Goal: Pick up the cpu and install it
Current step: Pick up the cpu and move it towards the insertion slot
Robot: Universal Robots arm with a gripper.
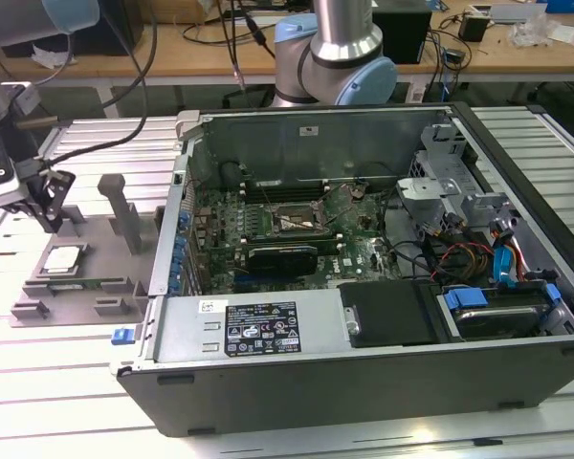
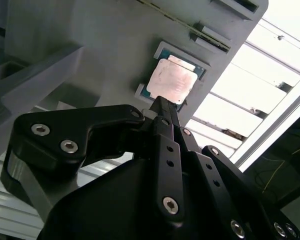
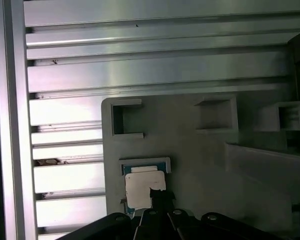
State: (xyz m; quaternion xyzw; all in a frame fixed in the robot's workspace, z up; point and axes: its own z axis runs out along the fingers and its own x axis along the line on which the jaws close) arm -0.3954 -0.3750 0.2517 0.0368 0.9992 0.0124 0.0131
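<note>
The cpu (image 1: 63, 256) is a small square chip with a pale metal top. It lies flat in a recess of the grey fixture tray (image 1: 100, 287), to the exterior view's left of the computer case. My gripper (image 1: 50, 212) hangs just above and behind it, fingers pressed together and holding nothing. In the second wrist view the narrow black fingertips (image 2: 161, 103) point at the near edge of the cpu (image 2: 171, 81). In the first wrist view the gripper (image 3: 159, 194) overlaps one edge of the cpu (image 3: 139, 189). The tips do not touch the chip.
The open computer case (image 1: 364, 382) lies on its side on the ribbed metal table (image 1: 38, 402). Inside it, the motherboard socket (image 1: 292, 220) sits among heat sinks and cables. Upright grey posts (image 1: 124, 210) rise from the tray close to my gripper.
</note>
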